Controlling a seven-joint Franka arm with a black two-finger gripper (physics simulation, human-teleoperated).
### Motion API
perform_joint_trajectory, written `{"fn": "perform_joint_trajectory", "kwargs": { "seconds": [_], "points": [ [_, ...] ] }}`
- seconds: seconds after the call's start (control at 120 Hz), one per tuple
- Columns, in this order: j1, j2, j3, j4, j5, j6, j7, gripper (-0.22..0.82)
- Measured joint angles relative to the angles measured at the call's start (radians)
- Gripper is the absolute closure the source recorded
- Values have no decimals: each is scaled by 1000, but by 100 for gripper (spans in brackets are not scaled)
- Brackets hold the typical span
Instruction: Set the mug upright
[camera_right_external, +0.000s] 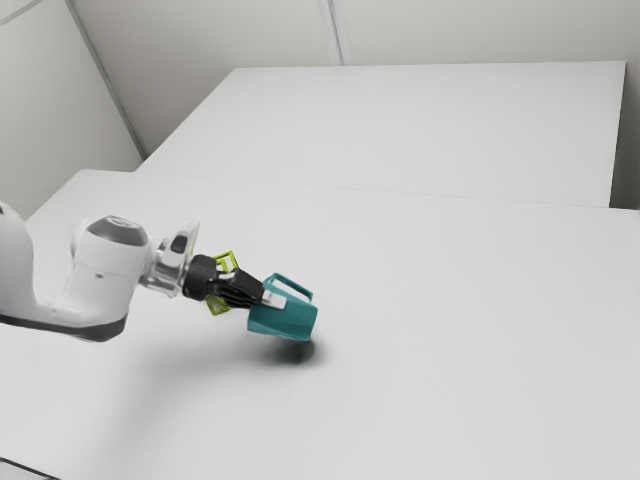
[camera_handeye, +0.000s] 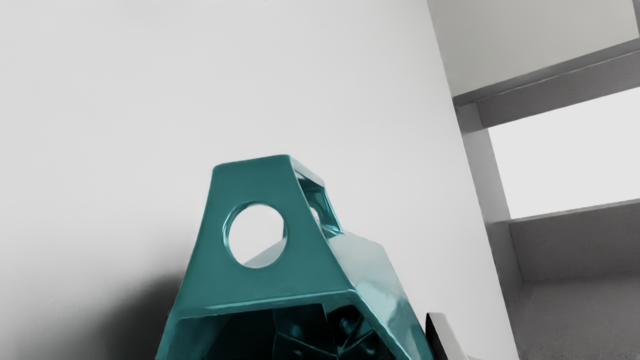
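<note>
One teal mug (camera_right_external: 283, 322), tilted, at the hand (camera_right_external: 273, 299)

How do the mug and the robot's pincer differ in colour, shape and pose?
Colour: the mug is teal; the pincer is mostly black.
Shape: the mug is a broad, hollow vessel with a handle; the pincer is slimmer and has no handle.
Pose: the mug's mouth faces back toward the pincer, which points at the mug.
Shared: both slant in the exterior view.
</note>
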Motion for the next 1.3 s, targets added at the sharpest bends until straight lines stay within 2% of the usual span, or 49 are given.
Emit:
{"fn": "perform_joint_trajectory", "kwargs": {
  "seconds": [0.133,0.3,0.45,0.575,0.667,0.85,1.108,1.133,1.3],
  "points": [
    [-54,45,-57,191,254,56,-69,77],
    [-43,226,-134,532,659,61,-209,78],
    [-80,405,-146,776,983,43,-349,78],
    [-108,531,-139,927,1176,14,-456,78],
    [-116,581,-132,977,1246,-2,-525,78],
    [-122,611,-119,990,1298,-11,-643,78],
    [-125,634,-114,975,1315,98,-781,78],
    [-125,633,-114,970,1315,105,-792,75],
    [-125,634,-114,954,1310,136,-848,38]
  ]
}}
